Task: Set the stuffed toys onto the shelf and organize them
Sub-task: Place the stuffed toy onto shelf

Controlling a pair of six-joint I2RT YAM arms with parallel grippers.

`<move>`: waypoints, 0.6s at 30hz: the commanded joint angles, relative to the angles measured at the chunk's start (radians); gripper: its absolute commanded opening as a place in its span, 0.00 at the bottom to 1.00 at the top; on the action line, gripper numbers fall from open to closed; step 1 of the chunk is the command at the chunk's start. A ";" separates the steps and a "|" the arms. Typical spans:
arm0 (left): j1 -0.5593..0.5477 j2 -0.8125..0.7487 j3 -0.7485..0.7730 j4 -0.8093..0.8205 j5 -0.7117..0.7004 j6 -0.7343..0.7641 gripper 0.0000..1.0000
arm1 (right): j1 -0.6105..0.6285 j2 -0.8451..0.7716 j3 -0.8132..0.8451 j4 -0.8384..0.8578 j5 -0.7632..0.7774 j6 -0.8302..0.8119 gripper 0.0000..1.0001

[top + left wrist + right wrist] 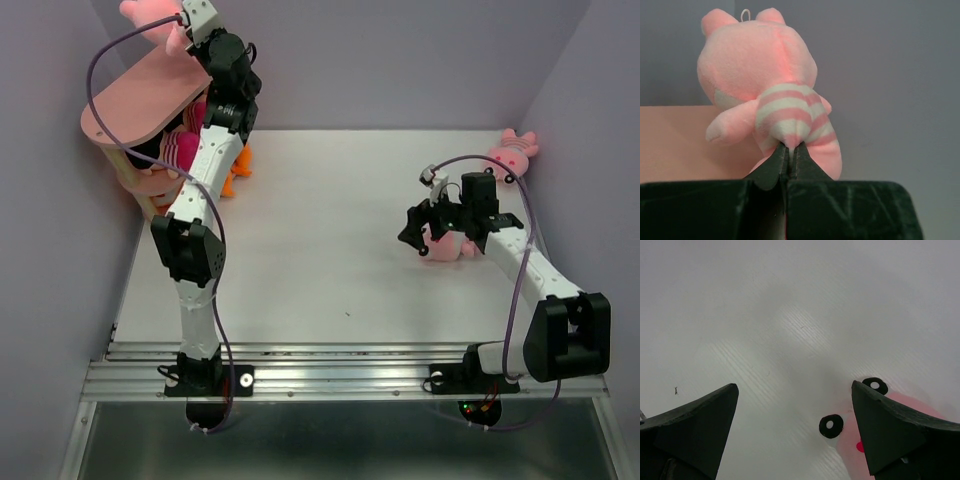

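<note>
Left gripper (789, 150) pinches a pink striped plush (765, 95) to seat it atop the shelf (675, 140); right gripper (795, 430) gapes wide above a pink-faced plush (846, 440).

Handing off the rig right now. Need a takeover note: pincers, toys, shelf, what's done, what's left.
Left pincer: shut on a pink striped toy, held at the top board of the shelf, not released.
Right pincer: open, above a pink toy lying on the table.
Another pink toy lies at the table's far right.
A magenta striped toy sits under the top board. An orange toy is at the shelf's foot; tier or table unclear.
Left: release the held toy, then shelve the two on the table.
</note>
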 commanded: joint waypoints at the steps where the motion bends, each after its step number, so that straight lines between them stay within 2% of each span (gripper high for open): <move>1: 0.001 0.037 0.054 0.109 -0.031 0.015 0.00 | -0.037 -0.041 -0.010 0.037 -0.092 -0.010 1.00; 14: 0.014 0.165 0.178 0.114 -0.033 0.007 0.00 | -0.056 -0.036 -0.013 0.035 -0.139 -0.012 1.00; 18: 0.028 0.173 0.178 0.108 -0.031 -0.040 0.00 | -0.056 -0.033 -0.013 0.035 -0.150 -0.009 1.00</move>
